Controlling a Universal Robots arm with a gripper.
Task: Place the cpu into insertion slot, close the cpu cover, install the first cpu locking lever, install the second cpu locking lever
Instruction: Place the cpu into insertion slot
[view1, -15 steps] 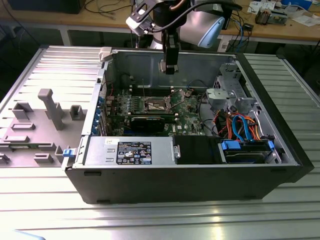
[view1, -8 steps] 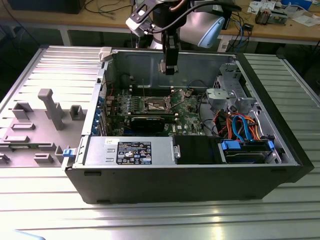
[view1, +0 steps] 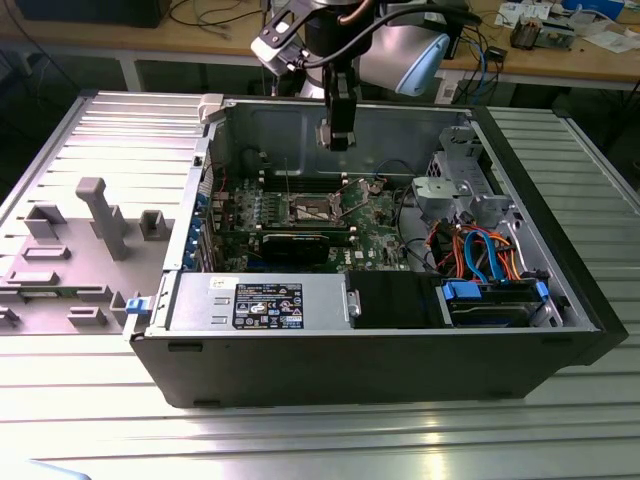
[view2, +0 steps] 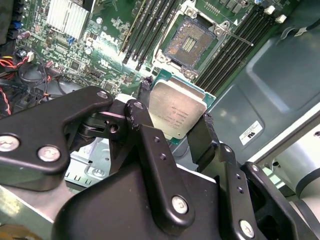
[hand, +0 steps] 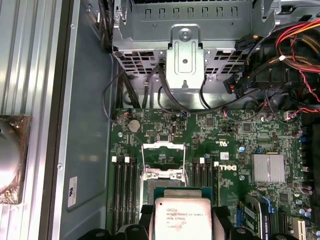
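The gripper (view1: 338, 138) hangs over the open computer case (view1: 380, 355). In the exterior view it sits at about 1 o'clock from the socket (view1: 308, 210) and well clear of it. Its 2 black fingers (view2: 142, 120) pinch the chip (view2: 176, 111) by opposite edges, with the dull metal top showing in both wrist views. The socket lies bare on the green board (hand: 235, 145), with memory slots along 2 of its sides. The cover (hand: 163, 146) stands swung up off the socket. A thin lever (view2: 235, 36) juts out beside the socket.
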